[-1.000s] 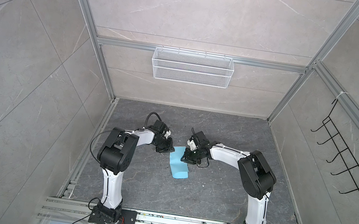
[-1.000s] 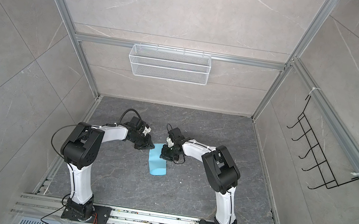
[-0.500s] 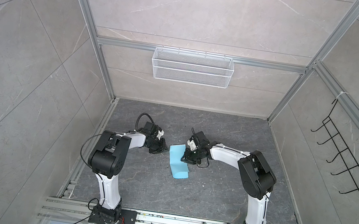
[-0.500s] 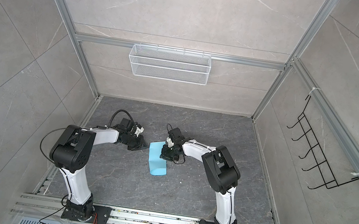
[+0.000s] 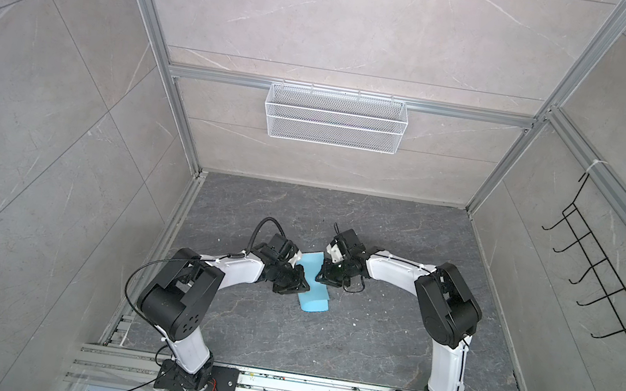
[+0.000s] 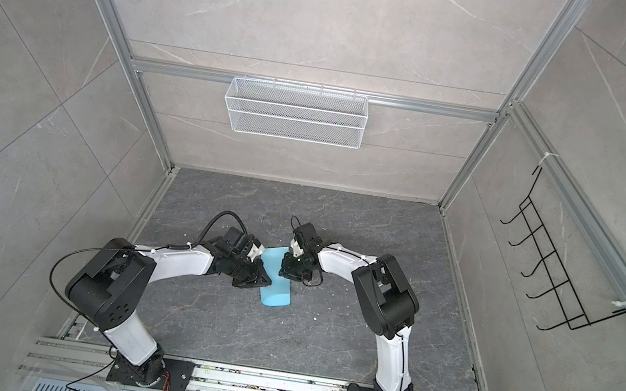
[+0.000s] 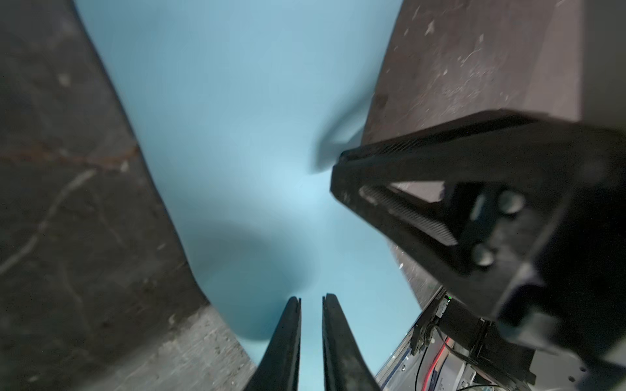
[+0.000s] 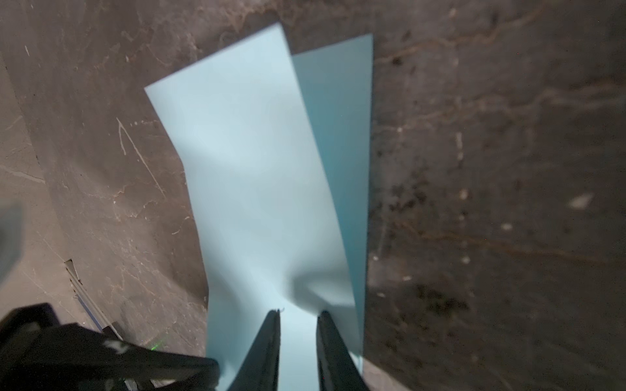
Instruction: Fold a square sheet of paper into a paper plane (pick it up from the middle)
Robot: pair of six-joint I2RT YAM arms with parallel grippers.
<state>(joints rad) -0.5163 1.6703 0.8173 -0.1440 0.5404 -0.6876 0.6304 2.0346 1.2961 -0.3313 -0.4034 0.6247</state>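
The sheet of paper [image 5: 314, 293], loosely folded over, is laid on the dark floor [image 5: 365, 339] between the grippers. The left gripper [image 7: 311, 298] and the right gripper [image 8: 298, 312] are each seen with jaws narrowly parted and nothing clamped. The right tips seem pressed onto the paper.

A wire basket [image 5: 335, 118] and black hook rack [image 5: 600, 286] hang on walls [image 5: 350, 21].

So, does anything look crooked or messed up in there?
Yes: the sheet of paper is folded over crookedly, its top layer skewed off the darker layer beneath. It also puckers right beside the tips of the right hand.
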